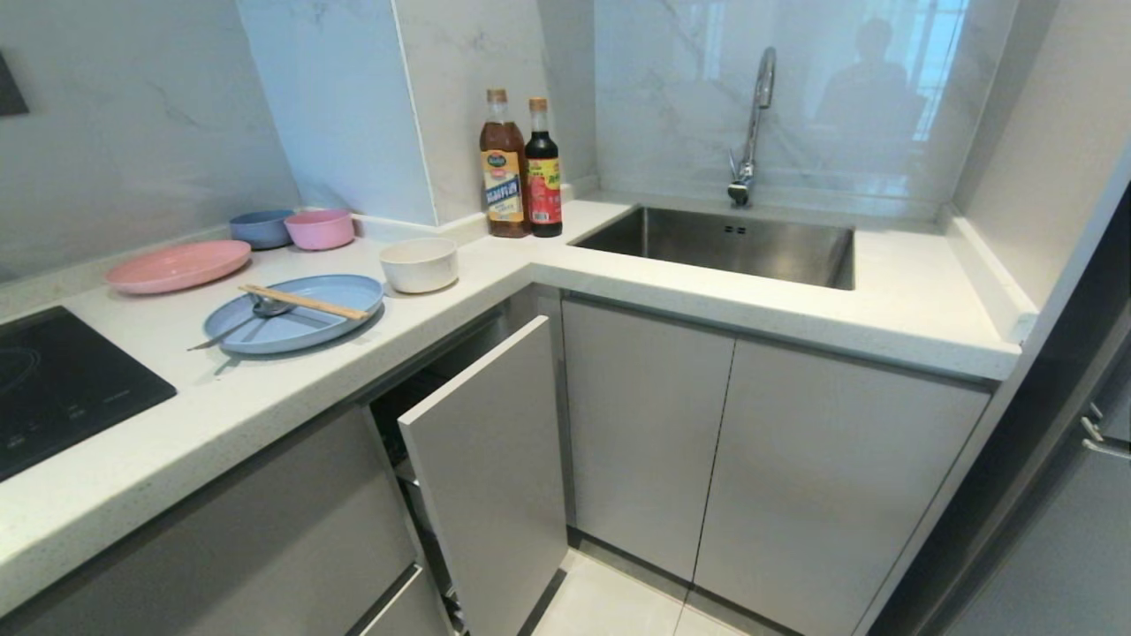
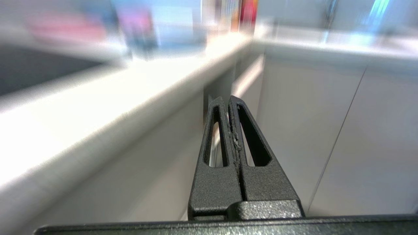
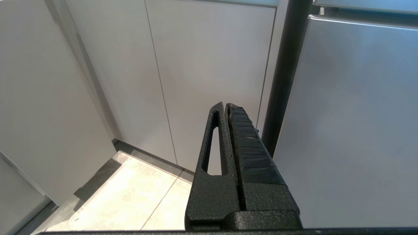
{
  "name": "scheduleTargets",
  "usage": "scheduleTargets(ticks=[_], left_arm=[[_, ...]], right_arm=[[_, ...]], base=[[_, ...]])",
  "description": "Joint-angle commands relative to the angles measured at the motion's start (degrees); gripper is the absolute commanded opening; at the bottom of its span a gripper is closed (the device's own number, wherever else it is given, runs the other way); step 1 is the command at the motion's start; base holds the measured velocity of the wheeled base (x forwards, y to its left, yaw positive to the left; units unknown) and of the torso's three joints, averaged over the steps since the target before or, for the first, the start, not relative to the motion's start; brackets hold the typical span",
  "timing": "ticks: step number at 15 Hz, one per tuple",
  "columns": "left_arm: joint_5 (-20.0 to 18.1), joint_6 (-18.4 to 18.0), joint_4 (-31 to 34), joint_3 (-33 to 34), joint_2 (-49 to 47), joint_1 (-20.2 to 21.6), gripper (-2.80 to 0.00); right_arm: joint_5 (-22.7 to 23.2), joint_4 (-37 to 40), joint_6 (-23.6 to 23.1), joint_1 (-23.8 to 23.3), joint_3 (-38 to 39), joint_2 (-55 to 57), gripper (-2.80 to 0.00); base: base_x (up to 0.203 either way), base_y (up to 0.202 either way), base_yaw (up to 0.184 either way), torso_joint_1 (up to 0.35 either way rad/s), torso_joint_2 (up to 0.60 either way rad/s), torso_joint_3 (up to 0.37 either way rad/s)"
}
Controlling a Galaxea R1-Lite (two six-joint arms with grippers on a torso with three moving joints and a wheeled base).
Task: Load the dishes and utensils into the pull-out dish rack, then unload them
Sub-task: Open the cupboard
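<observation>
On the white counter lies the light-blue divided plate (image 1: 296, 314), with the wooden chopsticks (image 1: 303, 302) and the silver spoon (image 1: 252, 314) resting across it. The cream-white bowl (image 1: 420, 264) stands just right of the plate. Below the counter, the pull-out dish rack's pale grey front panel (image 1: 490, 468) stands partly drawn out; the wire rack behind it is mostly hidden. My left gripper (image 2: 227, 99) is shut and empty, below the counter edge, pointing toward that panel. My right gripper (image 3: 225, 105) is shut and empty, facing the lower cabinet doors. Neither arm shows in the head view.
A pink plate (image 1: 177, 265), a small blue bowl (image 1: 261, 228) and a pink bowl (image 1: 319, 229) sit at the back left. Two sauce bottles (image 1: 521, 168) stand in the corner. A steel sink (image 1: 733, 243) with a tap (image 1: 751, 132) is to the right, a black cooktop (image 1: 53, 380) at the left.
</observation>
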State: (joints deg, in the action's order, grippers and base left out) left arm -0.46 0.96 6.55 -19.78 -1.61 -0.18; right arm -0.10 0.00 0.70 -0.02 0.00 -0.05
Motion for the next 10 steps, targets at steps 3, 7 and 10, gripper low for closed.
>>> scheduleTargets(ticks=[3, 7, 10], left_arm=[[0.08, -0.53, 7.39, -21.64, -11.06, -0.17, -2.8], [0.04, -5.05, 9.56, -33.65, -25.52, 0.39, -2.8], [-0.01, -5.99, 9.47, -37.01, -36.49, 0.44, -2.8]], right_arm=[[0.01, 0.0, 0.01, 0.02, 0.06, 0.05, -2.8], [0.01, 0.0, 0.01, 0.02, 0.09, 0.05, -2.8], [0.01, 0.0, 0.01, 0.02, 0.09, 0.05, -2.8]], base=[[0.0, 0.0, 0.0, 0.0, 0.0, 0.0], [0.0, 0.0, 0.0, 0.0, 0.0, 0.0], [0.0, 0.0, 0.0, 0.0, 0.0, 0.0]])
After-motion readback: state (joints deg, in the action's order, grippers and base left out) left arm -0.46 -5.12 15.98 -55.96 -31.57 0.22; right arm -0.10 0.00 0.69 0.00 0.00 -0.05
